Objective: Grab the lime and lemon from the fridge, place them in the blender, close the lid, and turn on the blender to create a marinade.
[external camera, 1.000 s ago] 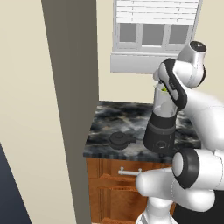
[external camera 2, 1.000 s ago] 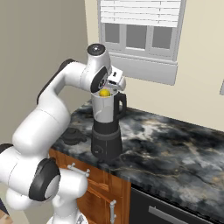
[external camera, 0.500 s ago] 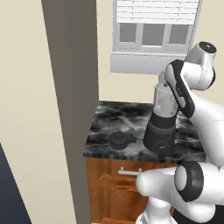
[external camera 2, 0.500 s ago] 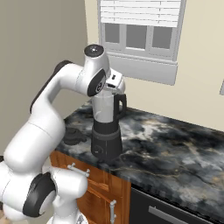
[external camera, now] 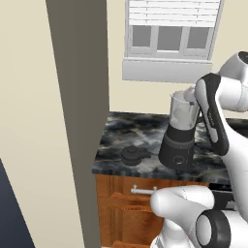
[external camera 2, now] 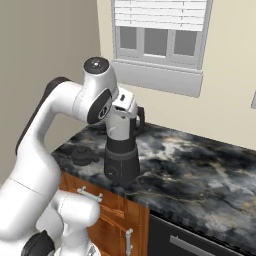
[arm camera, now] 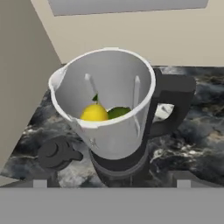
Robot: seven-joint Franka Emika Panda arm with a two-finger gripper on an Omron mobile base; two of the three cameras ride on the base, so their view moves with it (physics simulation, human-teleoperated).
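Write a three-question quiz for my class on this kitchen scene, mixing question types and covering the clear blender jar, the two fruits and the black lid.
1. True or false: the small round black domed lid sits on top of the clear tapered blender jar.
2. Multiple choice: where are the bright yellow lemon and the dark green lime? A) on the dark marbled counter; B) inside the jar, side by side; C) between the gripper's fingers.
3. Short answer: in the left base view, on which side of the blender's dark base does the lid lie?

Key
1. False; the jar's top is open and the lid lies on the counter.
2. B.
3. To its left, apart from it.
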